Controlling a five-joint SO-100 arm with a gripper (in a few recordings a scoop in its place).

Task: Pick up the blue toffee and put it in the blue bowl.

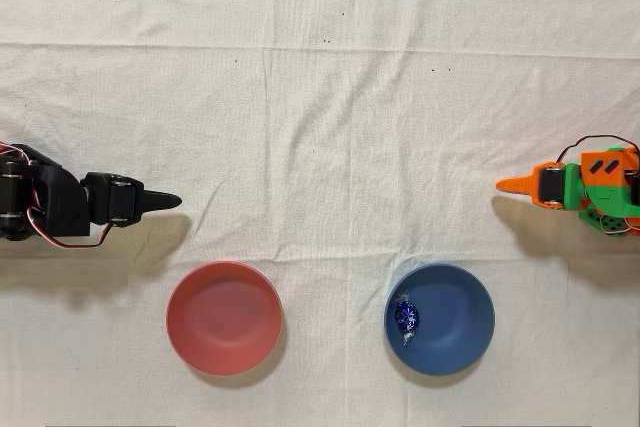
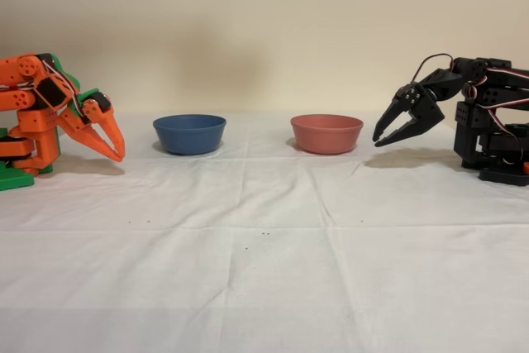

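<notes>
My tool (image 2: 114,145) looks like moulded orange plastic with a dull sheen, and it sits on green plastic parts of the same finish. The idle black arm (image 2: 479,117) looks like matt black plastic. An off-white woven cloth (image 1: 320,97) covers the desk; it is matt and slightly rough, with fold creases running across it. The blue bowl (image 1: 455,332) near the desk's front edge is smooth and matt, as is the pink-red bowl (image 1: 223,318) beside it. The blue toffee (image 1: 406,316) is wrapped in glossy dark-blue foil that catches the light.
</notes>
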